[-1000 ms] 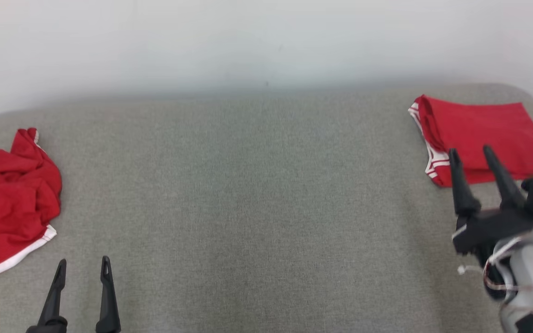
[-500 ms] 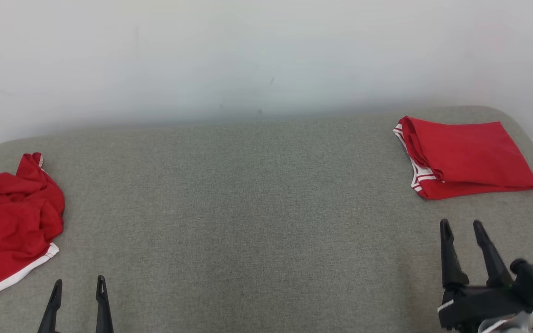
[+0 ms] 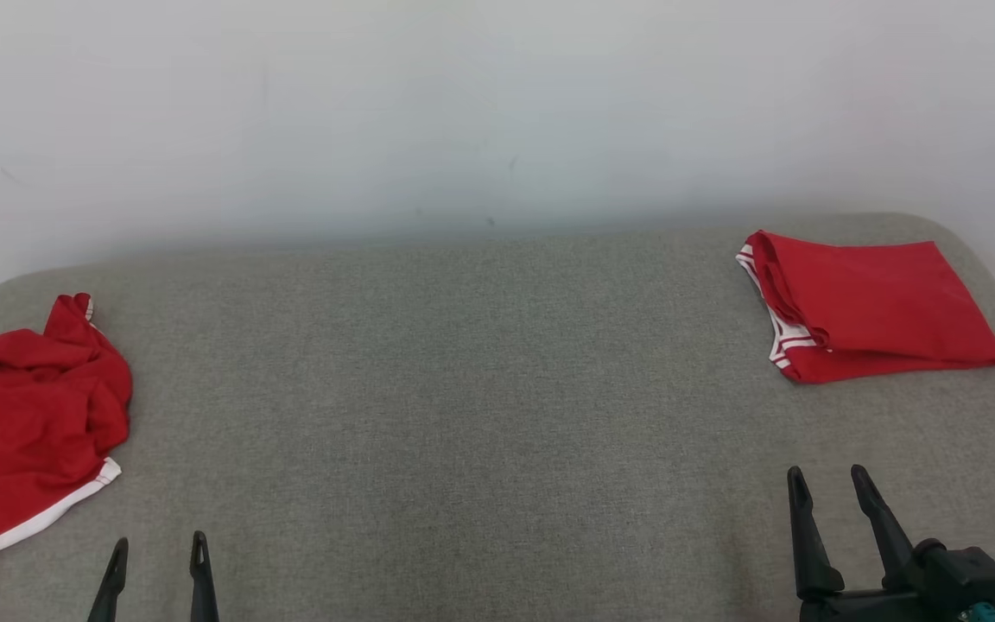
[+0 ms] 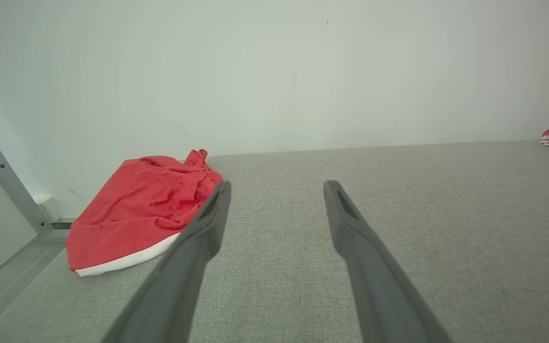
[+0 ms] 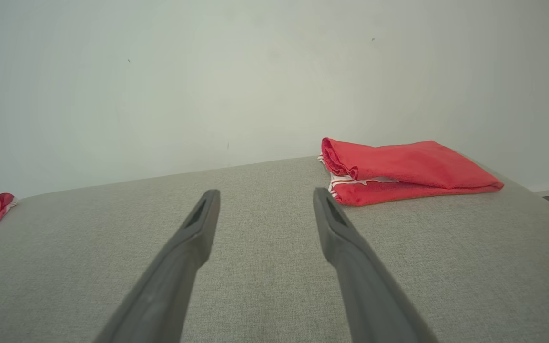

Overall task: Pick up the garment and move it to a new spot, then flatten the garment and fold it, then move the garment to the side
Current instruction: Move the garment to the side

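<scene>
**A:** Where does the red clothing lie?

**B:** Both pieces lie on the grey upholstered surface (image 3: 480,415), well apart. The folded red garment (image 3: 873,298) rests flat near the far right corner, with white-striped trim along the edge that faces the middle. The crumpled red garment (image 3: 27,432) is heaped at the left edge, a white hem along its near side. The head view's border cuts part of it off.

**A:** And the two tools?

**B:** The left gripper (image 3: 160,541) shows at the near left, its long dark fingers spread with nothing between them. It points up the surface, near the crumpled red garment's white hem but apart from it. In its wrist view the heap lies beyond and to the left of the left-hand finger.

**A:** The other one?

**B:** The right gripper (image 3: 827,472) stands at the near right, likewise released, fingers parted and empty. The folded red garment lies ahead of it and a little to the right, clearly apart from the fingertips.

**A:** What lies behind?

**B:** A plain white wall (image 3: 463,104) rises from the far edge of the surface. In the left wrist view a grey metal rail (image 4: 10,190) slants down beside the surface's left end.
</scene>
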Tool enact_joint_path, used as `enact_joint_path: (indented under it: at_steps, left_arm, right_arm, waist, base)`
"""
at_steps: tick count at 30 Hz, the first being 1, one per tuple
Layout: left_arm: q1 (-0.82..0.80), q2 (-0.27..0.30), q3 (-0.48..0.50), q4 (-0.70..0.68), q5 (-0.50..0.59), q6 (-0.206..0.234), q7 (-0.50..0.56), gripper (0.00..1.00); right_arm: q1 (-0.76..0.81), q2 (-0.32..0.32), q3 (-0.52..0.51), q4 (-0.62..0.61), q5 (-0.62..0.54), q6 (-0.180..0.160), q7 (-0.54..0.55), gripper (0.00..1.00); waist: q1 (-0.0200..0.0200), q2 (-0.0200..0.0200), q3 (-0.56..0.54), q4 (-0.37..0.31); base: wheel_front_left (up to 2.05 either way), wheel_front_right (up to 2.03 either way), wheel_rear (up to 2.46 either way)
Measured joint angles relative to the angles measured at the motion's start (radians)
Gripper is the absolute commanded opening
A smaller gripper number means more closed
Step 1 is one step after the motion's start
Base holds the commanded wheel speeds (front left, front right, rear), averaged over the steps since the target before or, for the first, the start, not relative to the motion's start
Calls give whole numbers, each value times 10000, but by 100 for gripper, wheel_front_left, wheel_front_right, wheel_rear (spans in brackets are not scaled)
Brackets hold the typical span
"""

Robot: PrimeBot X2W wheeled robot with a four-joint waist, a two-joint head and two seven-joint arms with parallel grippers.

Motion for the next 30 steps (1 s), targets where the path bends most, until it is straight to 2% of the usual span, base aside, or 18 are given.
enact_joint_path:
  at_steps: [7, 14, 30]
  left_arm:
    - [0, 88, -144, 284, 161, 27, -2, 100]
    - [2, 265, -270, 470, 130, -150, -2, 100]
    - [4, 336, -477, 587, 125, -102, -2, 100]
  right_arm:
    - [117, 270, -25, 4, -318, 0, -27, 100]
    - [190, 316, -31, 15, -560, 0, -29, 100]
    - [288, 535, -25, 21, -803, 0, -31, 100]
  waist:
    - [0, 0, -132, 179]
    - [0, 0, -218, 293]
    - [1, 0, -278, 441]
  base:
    - [0, 0, 0]
    - [0, 0, 0]
    - [0, 0, 0]
